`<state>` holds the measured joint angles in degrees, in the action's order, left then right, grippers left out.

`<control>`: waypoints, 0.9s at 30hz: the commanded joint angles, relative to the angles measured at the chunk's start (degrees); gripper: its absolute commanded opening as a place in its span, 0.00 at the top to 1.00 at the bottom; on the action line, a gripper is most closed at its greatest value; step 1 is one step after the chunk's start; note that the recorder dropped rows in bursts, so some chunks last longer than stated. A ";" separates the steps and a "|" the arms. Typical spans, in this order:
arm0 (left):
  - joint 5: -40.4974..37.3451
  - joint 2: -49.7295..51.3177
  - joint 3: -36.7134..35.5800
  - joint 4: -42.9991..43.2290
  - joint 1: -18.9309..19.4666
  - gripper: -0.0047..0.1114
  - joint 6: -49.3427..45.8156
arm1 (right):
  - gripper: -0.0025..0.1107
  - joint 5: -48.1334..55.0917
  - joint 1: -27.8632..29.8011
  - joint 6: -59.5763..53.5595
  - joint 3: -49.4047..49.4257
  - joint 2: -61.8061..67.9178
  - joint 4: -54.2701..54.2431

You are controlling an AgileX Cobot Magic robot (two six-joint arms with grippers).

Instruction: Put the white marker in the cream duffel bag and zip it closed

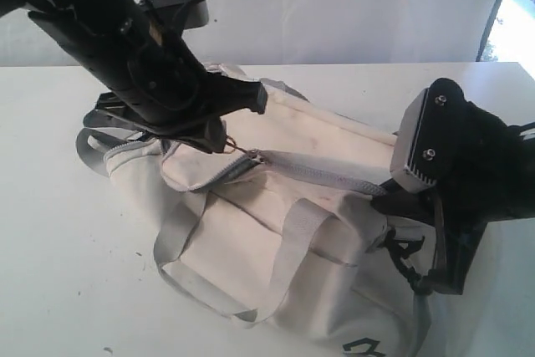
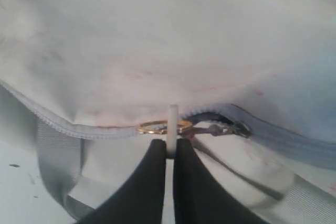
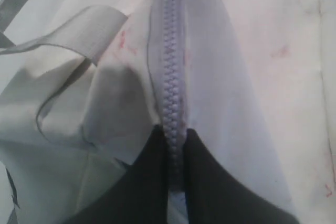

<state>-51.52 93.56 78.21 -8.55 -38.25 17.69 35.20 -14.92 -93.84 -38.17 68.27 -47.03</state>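
Left wrist view, gripper [image 2: 171, 148] pinching zipper pull [image 2: 172, 119]

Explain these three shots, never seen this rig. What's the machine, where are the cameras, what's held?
It is a robot with two black arms. The wide picture comes from a camera off the arms; the other two look along each wrist at its end effector. A cream duffel bag lies on a white table. The left end effector is pinched on a thin white tab beside a gold ring. The right end effector pinches the grey zipper near the bag's other end. The white marker shows in no view.
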 commanded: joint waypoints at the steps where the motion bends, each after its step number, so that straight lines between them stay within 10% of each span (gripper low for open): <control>1: 1.52 -1.11 -0.21 3.51 5.17 0.96 -5.61 | 0.98 -0.59 0.01 2.73 0.38 -0.42 2.23; 20: 20.54 -0.85 -0.21 6.47 29.30 0.96 -23.06 | 0.98 -7.16 0.01 15.69 0.38 -0.42 9.53; 27: 9.92 -0.96 -0.24 7.09 31.23 0.96 -24.53 | 0.98 -18.03 0.37 39.16 0.38 0.12 28.96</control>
<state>-43.14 93.36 77.55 -9.50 -9.73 -6.52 20.35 -15.67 -61.74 -38.25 68.27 -28.14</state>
